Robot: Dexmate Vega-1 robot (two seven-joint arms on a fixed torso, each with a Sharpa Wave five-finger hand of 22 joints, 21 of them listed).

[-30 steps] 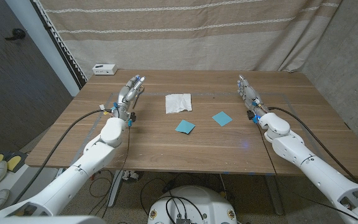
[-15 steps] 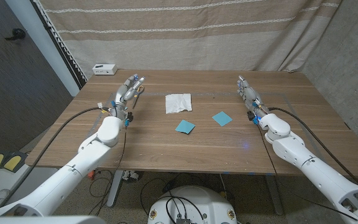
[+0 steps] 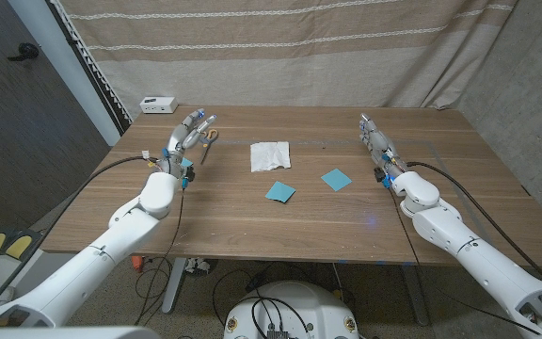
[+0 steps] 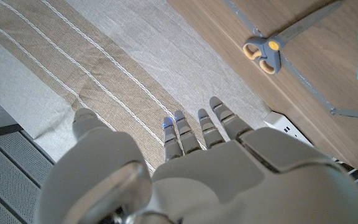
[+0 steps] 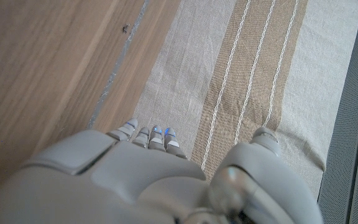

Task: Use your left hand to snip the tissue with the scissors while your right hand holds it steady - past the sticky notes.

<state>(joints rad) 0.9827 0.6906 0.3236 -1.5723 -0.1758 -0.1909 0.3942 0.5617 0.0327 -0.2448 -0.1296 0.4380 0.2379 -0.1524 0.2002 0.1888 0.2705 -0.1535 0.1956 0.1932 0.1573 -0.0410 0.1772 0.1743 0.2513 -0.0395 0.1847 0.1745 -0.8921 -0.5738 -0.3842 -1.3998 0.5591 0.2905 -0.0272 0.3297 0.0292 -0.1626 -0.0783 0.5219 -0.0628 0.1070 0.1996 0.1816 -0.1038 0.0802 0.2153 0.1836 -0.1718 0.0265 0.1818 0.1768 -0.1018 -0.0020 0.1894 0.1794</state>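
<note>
- Scissors (image 3: 209,136) lie on the surface (image 3: 346,217) just beside the left hand (image 3: 184,138), ungrasped; that hand hovers with fingers spread and nothing in it, moving away from them to the left.
- Right hand (image 3: 375,141) stands at the far right of the surface, fingers loosely extended and holding nothing, well apart from the tissue.
- Tissue (image 3: 270,155) lies flat near mid-surface, between the two hands: white, roughly square, lightly creased, uncut.
- Two blue sticky notes (image 3: 279,192) lie nearer the robot than the tissue, so any reach passes beyond them.
</note>
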